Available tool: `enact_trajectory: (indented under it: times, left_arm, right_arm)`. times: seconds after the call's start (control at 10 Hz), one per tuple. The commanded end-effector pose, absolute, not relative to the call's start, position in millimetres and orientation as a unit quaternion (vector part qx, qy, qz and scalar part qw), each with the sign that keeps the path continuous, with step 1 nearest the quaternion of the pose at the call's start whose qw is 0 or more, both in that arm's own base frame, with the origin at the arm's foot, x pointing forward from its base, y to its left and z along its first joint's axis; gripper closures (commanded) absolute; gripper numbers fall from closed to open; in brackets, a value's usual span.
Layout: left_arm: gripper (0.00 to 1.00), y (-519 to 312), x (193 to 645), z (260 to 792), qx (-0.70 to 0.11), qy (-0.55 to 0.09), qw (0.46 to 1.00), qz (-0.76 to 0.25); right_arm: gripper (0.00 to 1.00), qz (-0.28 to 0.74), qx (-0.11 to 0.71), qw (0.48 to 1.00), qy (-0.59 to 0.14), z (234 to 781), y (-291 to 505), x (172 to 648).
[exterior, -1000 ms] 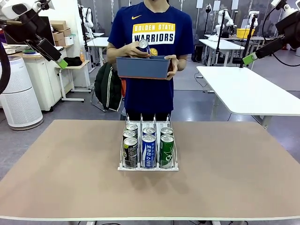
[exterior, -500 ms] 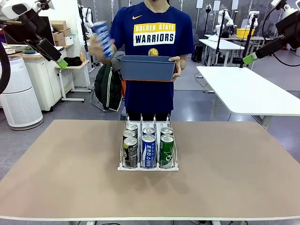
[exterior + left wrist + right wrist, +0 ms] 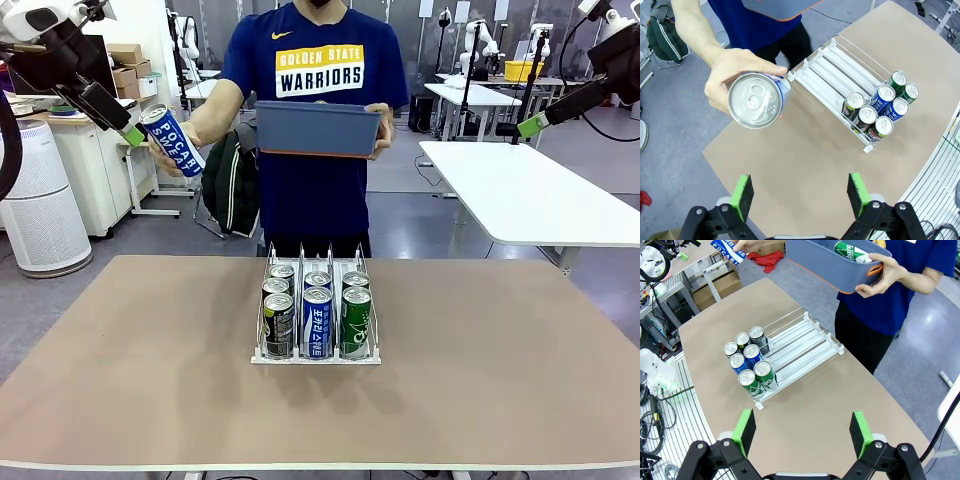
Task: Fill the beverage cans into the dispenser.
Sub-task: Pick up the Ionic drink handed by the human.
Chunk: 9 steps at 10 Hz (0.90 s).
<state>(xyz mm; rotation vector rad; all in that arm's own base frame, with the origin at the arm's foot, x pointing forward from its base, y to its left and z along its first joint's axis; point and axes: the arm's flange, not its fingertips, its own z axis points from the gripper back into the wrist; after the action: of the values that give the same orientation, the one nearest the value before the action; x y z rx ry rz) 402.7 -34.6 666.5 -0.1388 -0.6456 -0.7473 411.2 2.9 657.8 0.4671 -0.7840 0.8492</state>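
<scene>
A tan table point(image 3: 150, 400) with a pale edge stands in a workshop with a grey floor; near its middle sits a white wire rack point(image 3: 316, 360) with three lanes running away from the viewer; seven cans point(image 3: 317, 320) stand upright at the rack's near end, three dark ones in the left lane, two blue in the middle, two green on the right. At the far side a person in a blue shirt holds a blue-grey bin point(image 3: 315, 130) at chest height in one hand, with a green can point(image 3: 852, 251) lying inside; the other hand point(image 3: 160, 155) holds a blue-and-white can point(image 3: 172, 140) out to the side, tilted, close to the left gripper point(image 3: 130, 133). That gripper hangs high above the table's left, jaws spread and grasping nothing; the right gripper point(image 3: 530, 125) hangs high on the right, likewise spread and unloaded. Behind are white tables point(image 3: 530, 195), a white air purifier point(image 3: 40, 200), cardboard boxes point(image 3: 125, 55) and a dark jacket point(image 3: 232, 185).
</scene>
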Motion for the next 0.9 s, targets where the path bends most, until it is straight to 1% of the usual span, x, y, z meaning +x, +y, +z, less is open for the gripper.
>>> enact_trajectory:
  times: [0.0,0.4,0.5,0.6,0.8]
  left_arm:
    - [0.0,-34,400,664,-0.069,-0.308,0.879,-0.356]
    - [0.0,-42,417,675,-0.028,-0.3,0.873,-0.383]
    - [0.0,-45,428,678,-0.021,-0.302,0.872,-0.384]
    - [0.0,-48,433,681,-0.018,-0.299,0.872,-0.387]
    - [0.0,-54,449,676,-0.037,-0.298,0.872,-0.386]
  right_arm:
    - [0.0,0.408,0.231,0.802,-0.371,656,3,412]
    - [0.0,0.408,0.231,0.802,-0.371,656,3,412]
    - [0.0,0.408,0.231,0.802,-0.371,656,3,412]
    - [0.0,0.408,0.231,0.802,-0.371,656,3,412]
    - [0.0,0.408,0.231,0.802,-0.371,656,3,412]
